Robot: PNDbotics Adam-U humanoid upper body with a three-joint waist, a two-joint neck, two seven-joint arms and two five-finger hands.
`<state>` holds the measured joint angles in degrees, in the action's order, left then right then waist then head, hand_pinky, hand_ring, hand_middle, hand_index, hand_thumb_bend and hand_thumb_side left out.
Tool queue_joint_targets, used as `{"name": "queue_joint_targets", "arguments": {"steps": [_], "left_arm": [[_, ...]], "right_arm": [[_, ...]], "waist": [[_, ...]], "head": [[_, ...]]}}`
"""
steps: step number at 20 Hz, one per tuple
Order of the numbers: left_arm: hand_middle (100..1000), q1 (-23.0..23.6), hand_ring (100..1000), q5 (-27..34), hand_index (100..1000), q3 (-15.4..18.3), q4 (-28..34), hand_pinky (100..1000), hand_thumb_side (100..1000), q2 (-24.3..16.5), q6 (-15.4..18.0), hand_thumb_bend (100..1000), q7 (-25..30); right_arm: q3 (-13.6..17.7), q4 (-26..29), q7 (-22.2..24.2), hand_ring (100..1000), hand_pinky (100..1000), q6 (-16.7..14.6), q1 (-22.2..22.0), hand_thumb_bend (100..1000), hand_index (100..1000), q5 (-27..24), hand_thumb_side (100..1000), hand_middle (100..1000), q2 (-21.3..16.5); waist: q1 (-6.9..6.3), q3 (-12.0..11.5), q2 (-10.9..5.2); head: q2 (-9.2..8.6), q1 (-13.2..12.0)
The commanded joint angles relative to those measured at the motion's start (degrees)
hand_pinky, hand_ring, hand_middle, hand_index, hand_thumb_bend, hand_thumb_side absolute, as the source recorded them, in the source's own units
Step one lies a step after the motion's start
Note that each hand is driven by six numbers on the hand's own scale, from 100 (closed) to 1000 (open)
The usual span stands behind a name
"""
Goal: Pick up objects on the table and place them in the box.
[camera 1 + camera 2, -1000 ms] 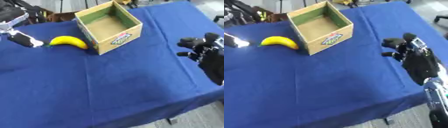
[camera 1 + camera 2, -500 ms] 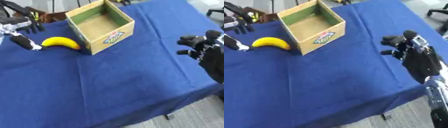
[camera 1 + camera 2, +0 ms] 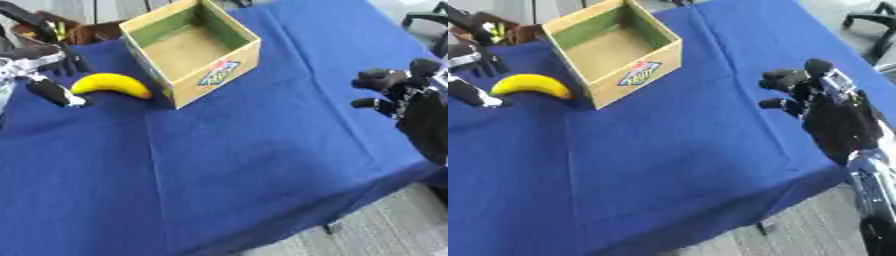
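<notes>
A yellow banana point(image 3: 109, 84) lies on the blue tablecloth point(image 3: 245, 150), just left of an open cardboard box point(image 3: 188, 50) that has nothing inside. My left hand point(image 3: 39, 75) is at the far left edge, open, its fingers spread beside the banana's left end; I cannot tell whether they touch it. One finger point(image 3: 54, 93) points down and to the right, below the banana. My right hand point(image 3: 811, 87) hovers over the table's right side, well away from the box, its fingers curled with nothing in them.
A brown holder with dark and yellow things point(image 3: 61, 32) stands behind the left hand at the table's back edge. The table's front-right edge point(image 3: 350, 210) drops to grey floor. A chair base point(image 3: 872, 15) shows at the upper right.
The whole picture has shifted and tilted, so the camera has moved. The left hand stays by the banana's left end. The right hand has kept its curled pose.
</notes>
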<state>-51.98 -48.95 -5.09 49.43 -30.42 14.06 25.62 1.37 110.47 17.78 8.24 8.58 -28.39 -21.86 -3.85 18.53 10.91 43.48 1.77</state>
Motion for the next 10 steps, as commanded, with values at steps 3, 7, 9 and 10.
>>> {"name": "queue_joint_targets", "arguments": {"steps": [3,7,9,10], "left_arm": [[694,-1.7,706,-1.0,789,1.1,-0.1,699,250,-0.5,-0.7,480,-3.8],[696,-1.7,711,-1.5,790,1.0,-0.4,704,251,-0.3,-0.4,475,-4.8],[695,-1.7,711,-1.7,790,1.0,-0.6,705,250,-0.3,-0.2,475,-4.9],[694,-1.6,711,-1.8,789,1.0,-0.7,705,250,-0.3,-0.1,475,-4.9]], "right_arm": [[0.0,1.2,0.5,858,739,-0.1,0.7,100,598,-0.5,769,756,-1.2],[-0.1,1.3,0.7,858,739,0.0,1.0,100,598,-0.7,769,756,-1.2],[-0.1,1.2,0.7,858,739,0.0,1.0,100,598,-0.7,769,756,-1.2],[-0.1,1.2,0.7,858,740,0.0,1.1,100,598,-0.7,770,756,-1.1]], "waist": [[0.25,0.6,-0.73],[0.17,1.2,-0.59],[0.09,1.5,-0.54],[0.07,1.7,-0.50]], "head": [[-0.63,-0.3],[-0.78,-0.4],[-0.78,-0.4],[-0.81,-0.4]]}}
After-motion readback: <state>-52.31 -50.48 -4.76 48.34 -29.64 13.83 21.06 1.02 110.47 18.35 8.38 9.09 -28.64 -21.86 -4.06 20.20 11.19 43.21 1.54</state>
